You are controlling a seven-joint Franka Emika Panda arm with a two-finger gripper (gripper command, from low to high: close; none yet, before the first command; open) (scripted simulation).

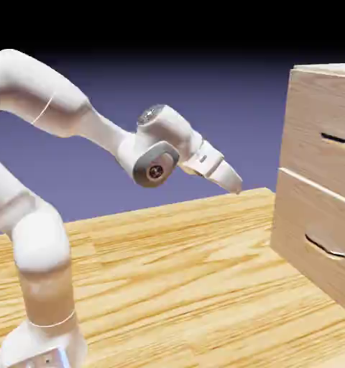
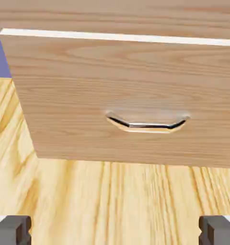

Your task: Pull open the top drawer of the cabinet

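Two drawers on the cabinet (image 1: pixel 315 180) at 3 o'clock: raise the gripper (image 1: pixel 233 181), jaws wide apart and empty, to the top drawer (image 1: pixel 326 133) handle at 2 o'clock, not the lower drawer (image 2: pixel 131 95) it faces.

White rounded arm (image 1: pixel 53 108), grey joint cap (small red centre dot), claw (image 2: pixel 115 230) fingertips (image 2: pixel 11 229) small, grey.

There are no words, numbers or signs to read in either view. The cabinet (image 1: pixel 319 172) shows only plain wood grain, and the arm (image 1: pixel 67 115) is plain white with no label
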